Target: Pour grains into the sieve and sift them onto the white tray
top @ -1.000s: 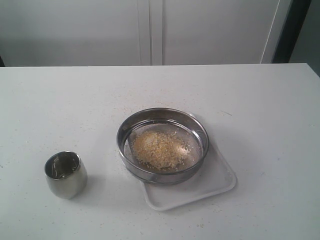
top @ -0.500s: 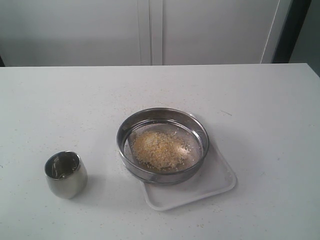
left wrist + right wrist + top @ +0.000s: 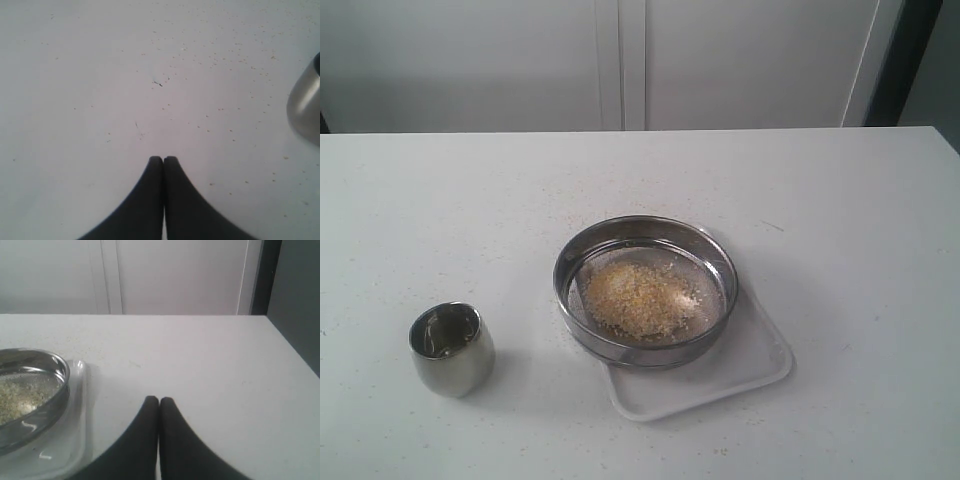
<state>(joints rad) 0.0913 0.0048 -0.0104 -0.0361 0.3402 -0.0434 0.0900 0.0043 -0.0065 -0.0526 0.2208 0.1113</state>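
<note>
The round steel sieve (image 3: 645, 290) rests on the white tray (image 3: 750, 365) near the table's middle, and a heap of yellow and pale grains (image 3: 638, 298) lies on its mesh. No arm shows in the exterior view. My left gripper (image 3: 163, 159) is shut with nothing in it, over bare table beside the steel cup (image 3: 305, 102). In the right wrist view my right gripper (image 3: 159, 400) is also shut and empty, apart from the sieve (image 3: 30, 390) and the tray (image 3: 75, 440).
A small rounded steel cup (image 3: 451, 348) stands upright at the front left of the white table (image 3: 840, 200). Stray grains speckle the tabletop around cup and tray. White cabinet doors stand behind the table's far edge.
</note>
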